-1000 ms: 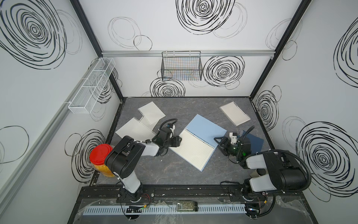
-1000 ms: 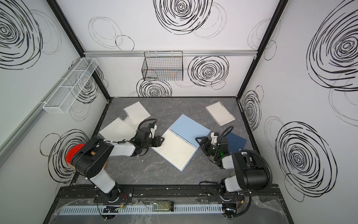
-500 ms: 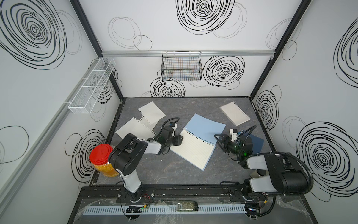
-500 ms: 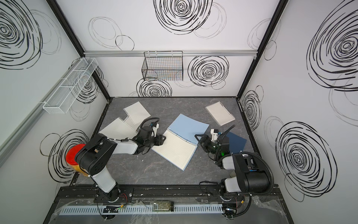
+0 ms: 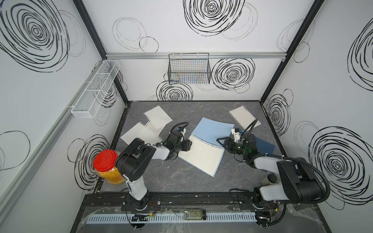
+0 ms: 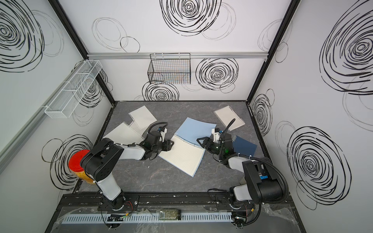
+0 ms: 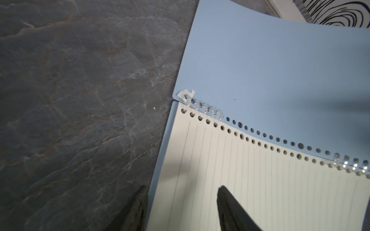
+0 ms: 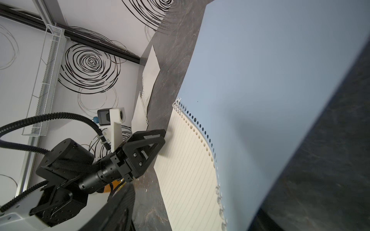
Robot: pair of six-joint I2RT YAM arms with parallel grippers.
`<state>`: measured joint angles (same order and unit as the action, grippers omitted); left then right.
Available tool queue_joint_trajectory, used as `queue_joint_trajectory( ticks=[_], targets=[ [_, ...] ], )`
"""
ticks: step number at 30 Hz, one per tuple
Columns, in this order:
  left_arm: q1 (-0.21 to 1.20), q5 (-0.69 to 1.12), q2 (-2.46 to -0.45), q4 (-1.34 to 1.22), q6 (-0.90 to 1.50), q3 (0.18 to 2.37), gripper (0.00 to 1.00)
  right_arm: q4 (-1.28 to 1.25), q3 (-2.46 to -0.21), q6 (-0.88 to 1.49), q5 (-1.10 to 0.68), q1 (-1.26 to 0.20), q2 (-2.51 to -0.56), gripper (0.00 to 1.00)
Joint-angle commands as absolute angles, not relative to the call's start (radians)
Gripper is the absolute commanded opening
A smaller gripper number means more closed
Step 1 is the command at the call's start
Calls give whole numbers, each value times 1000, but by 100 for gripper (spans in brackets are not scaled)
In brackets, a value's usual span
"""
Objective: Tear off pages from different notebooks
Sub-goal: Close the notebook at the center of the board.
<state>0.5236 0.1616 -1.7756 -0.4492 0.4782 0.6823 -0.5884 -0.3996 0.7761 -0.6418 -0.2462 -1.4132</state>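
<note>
The light-blue notebook point(image 5: 212, 129) point(image 6: 193, 129) lies open mid-table with its lined page point(image 5: 201, 157) point(image 7: 260, 180) up. My left gripper point(image 5: 186, 145) point(image 7: 182, 194) is open and straddles the page's left edge, one fingertip over the table and one over the paper. My right gripper point(image 5: 221, 141) point(image 8: 196, 200) is open at the right end of the spiral binding. A navy notebook point(image 5: 264, 146) lies under the right arm. A clear-covered notebook point(image 5: 243, 117) sits at the back right. Loose pages point(image 5: 158, 117) point(image 5: 140, 135) lie at the back left.
A red-lidded jar point(image 5: 106, 161) stands at the front left beside the left arm. A black wire basket point(image 5: 188, 68) hangs on the back wall and a white mesh shelf point(image 5: 94, 88) on the left wall. A small dark cylinder point(image 5: 271, 178) stands at the front right.
My right gripper has moved left to the notebook's binding, and its jaws have narrowed. The left gripper has edged right at the page's left edge.
</note>
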Motion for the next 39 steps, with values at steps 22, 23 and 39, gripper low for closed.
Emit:
queue_joint_trajectory(
  ticks=[22,23,39],
  targets=[
    [543,239,-1837,-259,491,643,57,100,-793,182,-96,-538,-1404,4],
    [543,239,-1839,-262,492,641,57,93,-782,171,-48,-566,-1393,6],
    [495,274,-1731,-214,474,653,56,-95,-597,-24,198,-765,-1173,4]
  ],
)
